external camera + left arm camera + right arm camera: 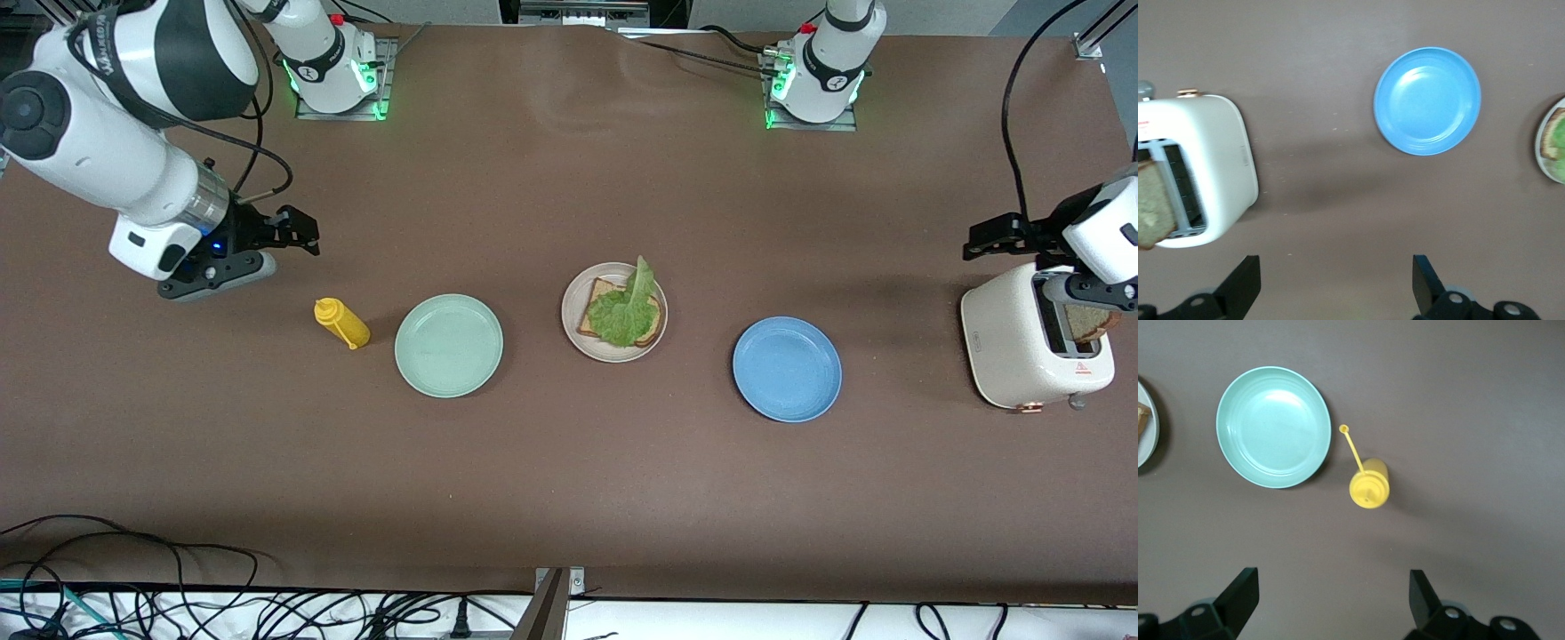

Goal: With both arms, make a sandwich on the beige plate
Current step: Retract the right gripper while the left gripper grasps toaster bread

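Beige plate (573,329) (bread, lettuce), left hand (1336,283) open over table — right hand (1331,600) too

Around the beige plate (571,329), the brown table (569,498) is bare both nearer to and farther from the front camera, so a gripper can pass there freely. Toward the right arm's end, the mint green plate (449,345) and then the yellow squeeze bottle (341,323) stand in the way. Toward the left arm's end lie the blue plate (787,369) and, well apart, the white toaster (1013,347) with a bread slice (1092,322) sticking out.
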`<action>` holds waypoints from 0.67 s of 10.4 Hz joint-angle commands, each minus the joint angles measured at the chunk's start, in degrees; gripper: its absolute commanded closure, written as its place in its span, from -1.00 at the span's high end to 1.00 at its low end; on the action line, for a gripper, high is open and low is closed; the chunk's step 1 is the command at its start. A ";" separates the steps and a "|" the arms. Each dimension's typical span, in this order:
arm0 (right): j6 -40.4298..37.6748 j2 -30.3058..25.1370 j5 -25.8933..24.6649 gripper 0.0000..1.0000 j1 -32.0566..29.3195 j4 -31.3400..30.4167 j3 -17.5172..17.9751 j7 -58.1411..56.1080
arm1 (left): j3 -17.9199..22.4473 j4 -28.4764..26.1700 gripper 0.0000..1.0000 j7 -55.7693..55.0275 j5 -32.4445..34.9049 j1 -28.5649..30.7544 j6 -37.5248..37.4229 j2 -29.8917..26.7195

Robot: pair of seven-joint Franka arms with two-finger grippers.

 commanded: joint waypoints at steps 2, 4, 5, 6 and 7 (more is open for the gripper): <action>-5.19 -0.51 -3.09 1.00 -0.72 3.96 -3.09 4.28 | 0.09 0.74 1.00 9.82 2.07 9.44 1.80 2.77; -8.17 -0.25 -5.64 1.00 -0.89 7.10 -3.28 6.92 | 0.00 0.57 1.00 16.49 2.07 14.37 6.90 6.45; -10.01 -0.42 -5.65 1.00 -0.98 7.47 -3.37 7.02 | 0.09 0.13 1.00 18.09 2.07 16.31 9.70 8.04; -10.38 -0.43 -5.56 1.00 -1.24 7.56 -3.45 8.06 | 0.09 -0.14 1.00 19.59 2.33 17.63 12.08 9.54; -10.38 -0.43 -5.73 1.00 -2.46 8.08 -3.37 8.25 | 0.09 -0.14 1.00 20.56 3.81 19.21 14.10 11.47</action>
